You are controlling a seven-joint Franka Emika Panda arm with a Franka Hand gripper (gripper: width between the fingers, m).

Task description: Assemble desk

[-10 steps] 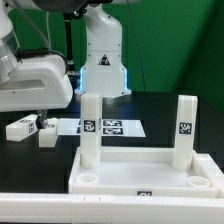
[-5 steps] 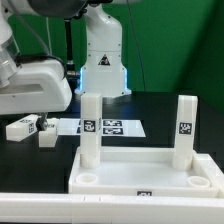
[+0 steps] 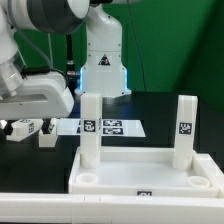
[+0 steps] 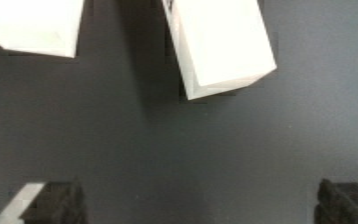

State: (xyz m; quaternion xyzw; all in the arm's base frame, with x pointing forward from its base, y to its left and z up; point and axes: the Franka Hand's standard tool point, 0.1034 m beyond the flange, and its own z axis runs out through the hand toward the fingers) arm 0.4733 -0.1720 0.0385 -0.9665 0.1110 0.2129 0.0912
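White tabletop (image 3: 120,182), exterior view: low in front for me, 2 upright legs (image 3: 90,125) standing in its far corners.
Loose legs (image 3: 20,128): 2 lying on the black table (image 3: 160,110), exterior view's left.
Wrist view: my gripper (image 4: 201,200) spread wide, empty, loose legs (image 4: 220,50) beyond it.

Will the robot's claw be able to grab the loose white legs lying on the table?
Probably yes. The gripper is open and hangs above the loose legs, and nothing shows between them. It likely needs only a small shift to straddle one.
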